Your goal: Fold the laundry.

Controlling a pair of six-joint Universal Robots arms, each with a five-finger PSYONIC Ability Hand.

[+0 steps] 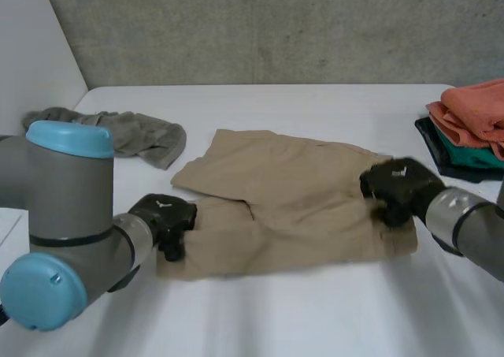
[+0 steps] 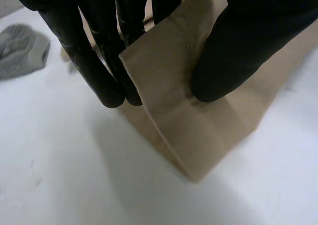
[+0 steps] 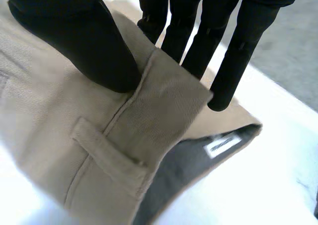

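Note:
Tan shorts [image 1: 283,199] lie spread across the middle of the white table [image 1: 315,317]. My left hand [image 1: 167,219] is at the leg hem on the left, pinching a fold of the tan cloth [image 2: 174,86] between thumb [image 2: 233,51] and fingers [image 2: 89,61]. At the waistband on the right, my right hand [image 1: 398,187] pinches the band's top layer [image 3: 164,101] between its thumb [image 3: 89,46] and fingers [image 3: 233,51]. The grey inside of the waistband with a white label [image 3: 222,145] shows beneath that lifted layer.
A crumpled grey garment [image 1: 126,132] lies at the back left of the table. A stack of folded orange, green and black clothes [image 1: 472,128] sits at the right edge. The wall runs behind the table.

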